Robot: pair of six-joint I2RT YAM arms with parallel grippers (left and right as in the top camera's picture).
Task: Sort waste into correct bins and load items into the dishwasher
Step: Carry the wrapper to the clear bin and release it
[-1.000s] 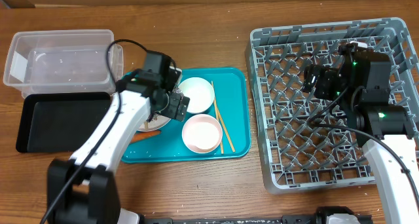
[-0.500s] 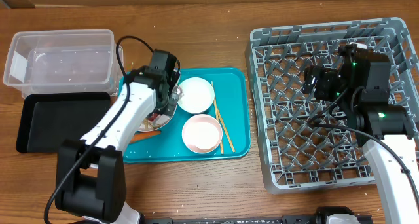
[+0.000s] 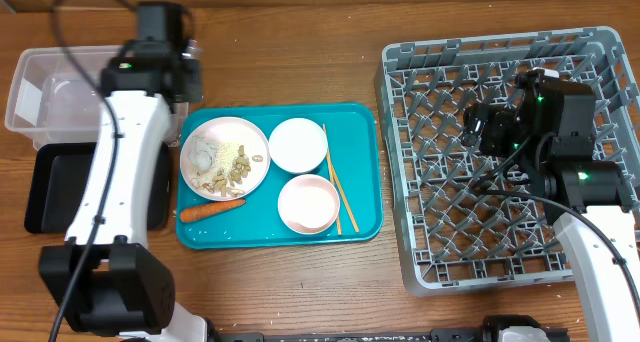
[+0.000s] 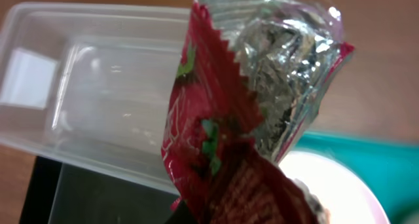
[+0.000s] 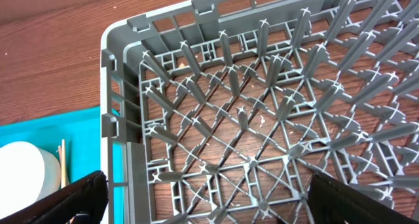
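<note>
My left gripper is shut on the shiny red crumpled wrapper, which fills the left wrist view. It hangs by the right end of the clear plastic tub, with the black tray just in front of that. The white plate holds a tissue, rice and beige scraps. An orange carrot lies in front of it. Two bowls and the chopsticks sit beside them. My right gripper stands open above the grey dish rack.
The plate, bowls, chopsticks and carrot all rest on a teal serving tray at the table's middle. Bare wooden table runs between this tray and the rack, and along the back. The rack's pegs stand under my right gripper.
My left gripper closed on the wrapper at the plate, then lifted and swung back-left to the clear tub. The plate is now uncovered. The right arm has not moved.
</note>
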